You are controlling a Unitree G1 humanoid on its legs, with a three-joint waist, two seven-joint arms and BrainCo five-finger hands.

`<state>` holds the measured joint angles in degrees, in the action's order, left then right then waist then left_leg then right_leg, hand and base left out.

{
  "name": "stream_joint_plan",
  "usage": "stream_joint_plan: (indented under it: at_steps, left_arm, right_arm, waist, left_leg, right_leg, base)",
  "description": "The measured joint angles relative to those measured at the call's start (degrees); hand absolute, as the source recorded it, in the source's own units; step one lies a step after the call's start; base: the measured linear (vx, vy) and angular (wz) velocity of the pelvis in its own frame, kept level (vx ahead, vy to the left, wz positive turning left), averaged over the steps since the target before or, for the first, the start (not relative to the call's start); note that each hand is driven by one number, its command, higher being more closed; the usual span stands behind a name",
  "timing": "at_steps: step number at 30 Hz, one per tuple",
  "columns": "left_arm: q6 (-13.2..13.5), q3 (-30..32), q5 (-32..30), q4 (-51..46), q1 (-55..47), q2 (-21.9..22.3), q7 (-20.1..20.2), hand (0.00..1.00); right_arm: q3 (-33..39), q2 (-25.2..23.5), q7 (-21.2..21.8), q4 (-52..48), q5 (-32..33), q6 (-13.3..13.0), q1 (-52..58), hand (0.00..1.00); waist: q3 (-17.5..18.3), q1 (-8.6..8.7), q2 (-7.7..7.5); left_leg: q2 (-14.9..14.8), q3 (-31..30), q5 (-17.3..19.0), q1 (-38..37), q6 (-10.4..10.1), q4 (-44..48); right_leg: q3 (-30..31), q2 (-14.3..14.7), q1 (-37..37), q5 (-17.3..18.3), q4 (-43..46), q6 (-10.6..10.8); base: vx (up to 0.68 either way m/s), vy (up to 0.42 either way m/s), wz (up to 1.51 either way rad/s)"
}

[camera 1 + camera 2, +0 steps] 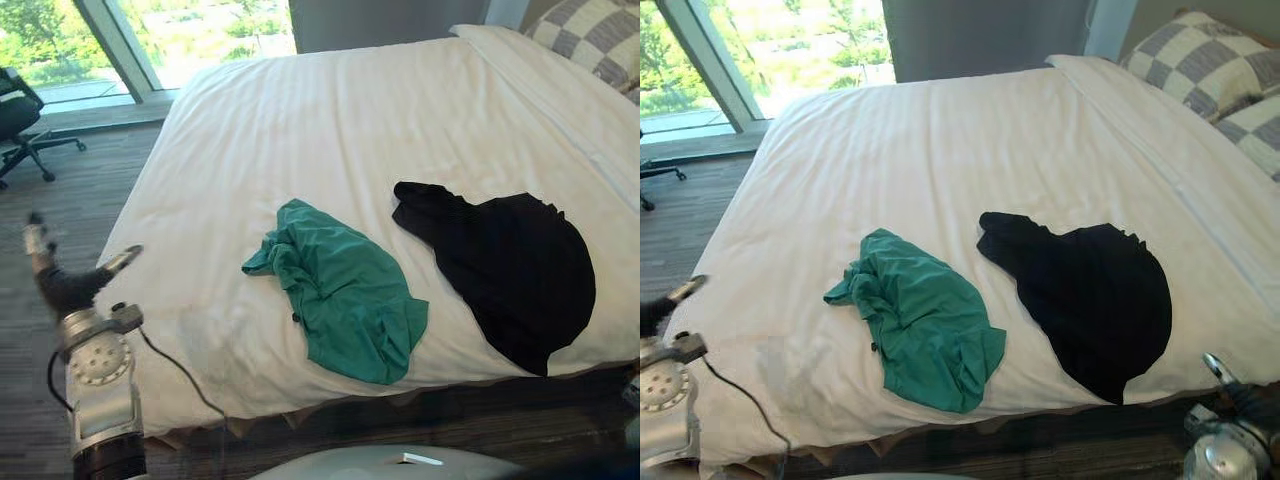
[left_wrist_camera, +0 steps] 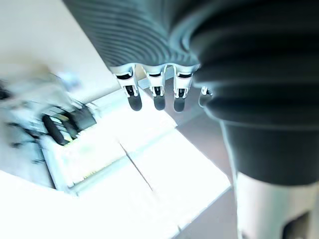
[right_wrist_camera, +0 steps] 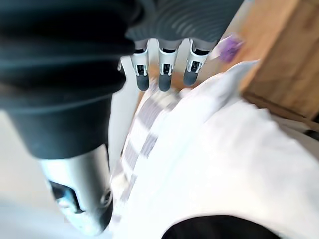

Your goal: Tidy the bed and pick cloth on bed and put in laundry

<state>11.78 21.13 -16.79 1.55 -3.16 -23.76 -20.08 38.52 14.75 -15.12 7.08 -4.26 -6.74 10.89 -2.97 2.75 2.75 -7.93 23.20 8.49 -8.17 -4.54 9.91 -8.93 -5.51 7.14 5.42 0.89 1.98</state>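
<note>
A green cloth (image 1: 345,290) lies left of a black cloth (image 1: 510,270) on the near part of the bed (image 1: 330,120). The left hand (image 1: 70,285) and right hand (image 3: 163,69) hang beside it, fingers straight, empty.

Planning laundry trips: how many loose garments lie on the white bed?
2. A crumpled green fabric garment lies by the white bed's near edge; a spread black fabric garment lies to its right, not touching. Others could be hidden underneath.

My left wrist feed, itemised: left hand (image 2: 156,93), fingers straight and loose, nothing held. Past the fingertips I list one black office chair (image 2: 67,124), bright window panes (image 2: 164,181) with pale frames, and a strip of grey floor (image 2: 209,137).
</note>
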Motion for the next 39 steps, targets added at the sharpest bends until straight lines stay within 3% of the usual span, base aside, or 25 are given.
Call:
stream_joint_plan:
  at_steps: [1,2,4,6,10,11,12,13,15,16,18,19,20,21,22,26,28,30,31,33,39]
  left_arm:
    - [0.2,-1.5,-2.1,0.0,0.3,-1.1,0.3,0.00]
    - [0.3,-3.5,-3.5,0.6,0.4,-1.8,0.4,0.00]
    - [0.2,-5.9,-6.1,2.1,1.4,-2.7,1.5,0.00]
    - [-0.5,-8.3,-9.0,4.5,2.4,-2.7,2.6,0.00]
    - [-2.0,-11.8,-12.0,7.4,2.5,-3.2,5.6,0.00]
    - [-2.2,-12.4,-12.1,7.9,2.5,-4.0,6.3,0.00]
    - [-2.6,-12.3,-13.3,8.8,3.1,-4.9,7.2,0.00]
    - [-3.2,-12.9,-14.3,9.5,3.6,-4.8,8.3,0.00]
    - [-3.9,-14.0,-15.1,9.5,4.2,-5.2,9.2,0.00]
    - [-4.0,-14.5,-15.7,9.7,4.2,-5.4,9.9,0.00]
    - [-4.9,-15.6,-16.2,11.8,4.6,-4.9,11.3,0.00]
    - [-5.4,-15.8,-16.5,13.9,5.3,-3.9,11.5,0.00]
    - [-5.9,-16.0,-16.5,15.3,5.7,-4.5,11.9,0.00]
    - [-6.2,-16.0,-16.5,15.7,6.2,-4.8,12.5,0.00]
    - [-6.7,-16.5,-16.6,16.3,6.6,-2.6,12.9,0.00]
    - [-7.0,-19.0,-16.6,16.2,9.2,1.1,15.0,0.00]
    - [-7.5,-19.0,-16.6,16.2,9.8,2.7,15.4,0.00]
    - [-7.6,-21.0,-16.6,16.1,10.4,4.3,16.2,0.00]
    - [-7.6,-21.0,-16.5,15.9,10.2,4.8,16.4,0.00]
    - [-7.8,-21.3,-16.3,15.5,8.1,6.4,17.8,0.00]
    - [-8.9,-23.0,-15.4,10.9,0.9,10.5,20.3,0.00]
  right_arm:
    - [-1.2,0.2,0.3,-1.2,-1.4,-0.1,-0.6,0.00]
    - [-2.9,2.4,0.4,-1.2,-2.4,-0.8,-1.0,0.00]
    - [-4.6,4.1,1.2,-1.0,-4.2,-1.0,-0.8,0.00]
    - [-6.8,4.1,2.1,-1.1,-5.8,-1.0,-0.5,0.00]
    - [-10.0,4.1,3.6,-1.4,-6.2,-1.0,0.5,0.00]
    - [-10.8,3.9,3.8,-1.4,-6.3,-1.0,0.4,0.00]
    - [-11.4,3.3,4.0,-1.6,-6.6,-1.0,0.1,0.00]
    - [-11.8,5.0,4.2,-1.7,-7.4,-1.0,0.3,0.00]
    - [-12.1,4.9,5.0,-1.4,-8.4,-0.8,0.7,0.00]
    - [-12.1,3.7,5.2,-1.4,-8.4,-0.7,0.7,0.00]
    - [-12.2,2.2,6.1,-1.5,-8.4,-0.5,0.7,0.00]
    - [-12.3,1.8,6.1,-1.6,-8.4,-0.5,0.8,0.00]
    - [-12.8,1.1,6.1,-2.4,-8.4,-0.5,0.8,0.00]
    - [-13.1,0.9,6.1,-3.0,-8.4,-0.5,1.0,0.00]
    - [-13.1,1.8,6.1,-3.3,-8.5,-0.5,1.7,0.00]
    - [-13.6,1.5,6.1,-4.4,-8.5,-0.1,2.6,0.00]
    - [-14.1,0.6,6.0,-4.5,-8.6,0.7,2.6,0.00]
    - [-14.4,-0.2,6.0,-5.0,-9.8,0.8,2.6,0.00]
    - [-14.6,-0.9,6.1,-5.1,-10.2,0.8,2.6,0.00]
    - [-14.8,-3.7,6.5,-6.6,-10.7,1.0,2.5,0.00]
    - [-15.1,-5.4,6.8,-9.0,-10.7,1.5,3.7,0.00]
  waist:
    - [-0.9,0.08,-0.81]
    - [-0.8,1.00,0.35]
    - [-0.5,1.26,1.20]
    - [-1.0,2.61,0.68]
    - [-0.9,3.56,-0.03]
    - [-1.3,3.58,-1.06]
    - [-2.1,3.54,-3.15]
    - [-1.0,4.29,-1.08]
    - [-0.3,3.99,0.28]
    - [-0.3,4.12,0.27]
    - [-1.3,4.77,2.11]
    - [-1.2,5.13,2.44]
    - [-0.9,5.27,1.18]
    - [-1.0,6.05,-0.50]
    - [-1.0,7.11,0.32]
    - [-2.3,7.05,2.65]
    - [-3.0,7.05,1.49]
    - [-3.4,7.23,2.69]
    - [-3.4,7.12,3.10]
    - [-4.6,6.77,1.69]
    - [-5.2,5.88,1.17]
  left_leg:
    - [0.1,-0.2,2.5,1.3,-0.8,2.0]
    - [0.5,-0.2,0.3,1.1,-0.5,-4.2]
    - [1.1,1.1,0.2,0.0,-0.5,-6.6]
    - [1.7,1.5,0.2,-0.2,-0.4,-6.6]
    - [1.3,2.2,0.2,-0.8,-0.4,-3.1]
    - [1.1,3.0,0.5,0.2,-0.3,1.6]
    - [1.5,3.2,2.8,3.1,-1.2,5.7]
    - [2.3,2.0,-2.9,2.9,0.4,-6.3]
    - [2.2,3.1,-3.0,1.5,1.3,-9.4]
    - [2.1,3.0,-3.0,1.2,1.3,-9.5]
    - [-0.3,2.7,-3.1,0.7,1.3,-8.5]
    - [-1.7,2.9,-3.1,0.2,1.3,-8.5]
    - [-0.8,3.1,-3.1,0.2,1.3,-8.4]
    - [0.1,3.0,-2.8,0.1,0.8,-8.1]
    - [-0.8,3.0,-2.2,-0.1,-0.1,-7.5]
    - [-1.5,3.4,-2.6,0.4,-0.7,-5.5]
    - [-1.1,3.7,-1.1,2.1,-1.5,-1.9]
    - [-0.2,4.7,-5.0,1.4,-1.4,-10.5]
    - [-0.1,4.6,-5.0,1.1,-1.4,-11.1]
    - [0.6,4.6,-4.6,1.2,-1.1,-11.4]
    - [1.3,5.6,-3.7,1.2,-0.8,-11.7]
  right_leg:
    - [1.1,-0.8,0.6,0.1,-0.1,-0.1]
    - [1.9,-0.2,0.2,0.2,0.1,0.1]
    - [3.2,-0.7,-0.7,2.0,0.9,2.2]
    - [3.4,-1.2,-1.7,2.1,1.8,2.1]
    - [3.9,-1.6,-1.6,2.0,4.8,2.1]
    - [4.8,-2.8,-1.0,1.8,5.3,1.8]
    - [5.8,-4.5,-0.1,1.8,5.4,1.8]
    - [5.6,-3.7,-0.6,1.7,5.7,2.0]
    - [6.0,-3.1,-0.7,2.3,6.5,2.9]
    - [5.9,-3.0,-1.0,2.2,7.8,2.9]
    - [6.3,-1.4,-6.2,4.3,16.5,4.0]
    - [6.6,0.8,-6.3,5.5,8.5,4.2]
    - [6.6,0.6,-6.7,-1.0,-0.6,3.2]
    - [6.2,-0.1,-7.3,-4.3,-2.4,2.0]
    - [5.5,0.6,-6.4,-4.4,-2.6,1.1]
    - [6.6,0.8,-6.3,-4.3,-2.9,0.8]
    - [7.2,-0.8,-5.8,-4.2,-2.7,0.6]
    - [7.6,-0.5,-6.1,-4.0,-2.5,1.0]
    - [7.8,-0.5,-6.4,-3.9,-2.3,1.1]
    - [7.9,-0.8,-7.0,-3.9,-1.9,1.4]
    - [8.9,-1.3,-7.8,-3.8,-1.9,2.8]
  base:
    - [0.05,-0.055,-0.47]
    - [0.01,-0.030,-0.43]
    - [0.06,0.000,-0.32]
    - [0.07,0.021,-0.16]
    - [0.09,0.001,-0.17]
    - [0.11,-0.016,-0.17]
    - [0.09,-0.038,-0.13]
    - [0.06,-0.021,-0.09]
    - [0.13,-0.014,0.01]
    - [0.17,-0.046,0.01]
    - [0.10,-0.057,-0.03]
    - [0.09,-0.080,0.01]
    - [0.11,-0.117,0.11]
    - [0.14,-0.134,0.15]
    - [0.15,-0.127,0.02]
    - [0.10,-0.084,-0.14]
    - [0.03,-0.007,-0.04]
    - [-0.02,0.021,-0.01]
    - [-0.04,0.070,-0.07]
    - [-0.08,0.040,-0.01]
    - [-0.09,-0.007,-0.07]
